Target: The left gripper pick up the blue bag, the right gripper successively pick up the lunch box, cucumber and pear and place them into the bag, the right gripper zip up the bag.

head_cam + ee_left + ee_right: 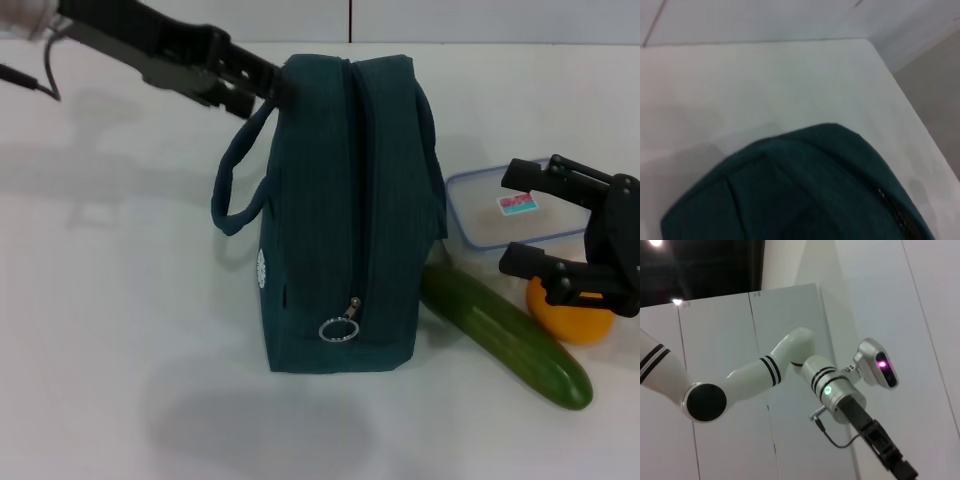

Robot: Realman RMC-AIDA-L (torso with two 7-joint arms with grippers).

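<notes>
The blue bag (340,210) stands on the white table with its zipper line on top and the ring pull (338,329) at the near end. My left gripper (268,88) reaches in from the back left and is shut on the bag's far end, by the loop handle (240,180). The left wrist view shows that end of the bag (805,185) close below. My right gripper (545,225) is open and empty, hovering above the lunch box (490,215) and the pear (570,320). The cucumber (505,335) lies slanted beside the bag's right side.
The table (110,300) is bare white to the left of and in front of the bag. The table's far corner and edge (875,50) show in the left wrist view. The right wrist view shows only my left arm (832,392) against wall panels.
</notes>
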